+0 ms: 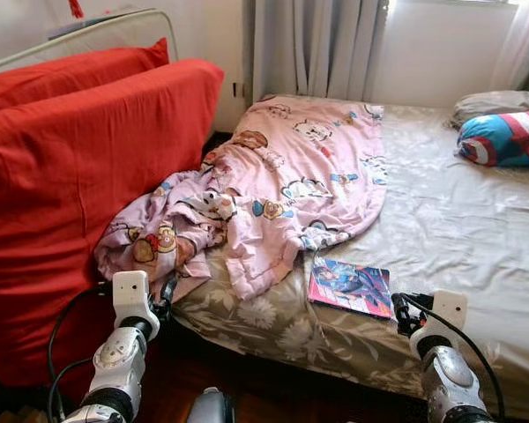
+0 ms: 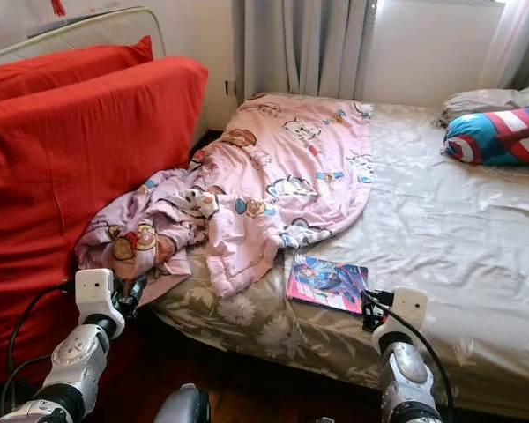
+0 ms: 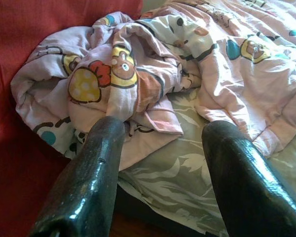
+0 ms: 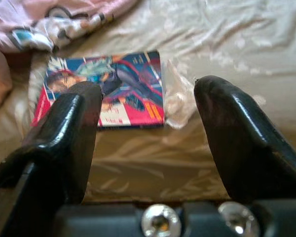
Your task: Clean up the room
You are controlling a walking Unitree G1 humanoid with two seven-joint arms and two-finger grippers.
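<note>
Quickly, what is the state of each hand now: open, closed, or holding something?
Left hand: open, holding nothing, pointed at the pink cartoon blanket.
Right hand: open, holding nothing, pointed at the comic book on the bed.

a pink cartoon-print blanket [image 2: 273, 176] lies crumpled across a bed [image 2: 441, 229], its bunched end spilling against a large red cushion [image 2: 70, 159]. a colourful comic book [image 2: 326, 284] rests flat near the bed's edge, just beside the blanket's hem. a blue, red and white pillow [image 2: 498, 137] sits at the head. the left gripper [image 2: 128, 295] and right gripper [image 2: 372, 313] hover low at the bedside.
</note>
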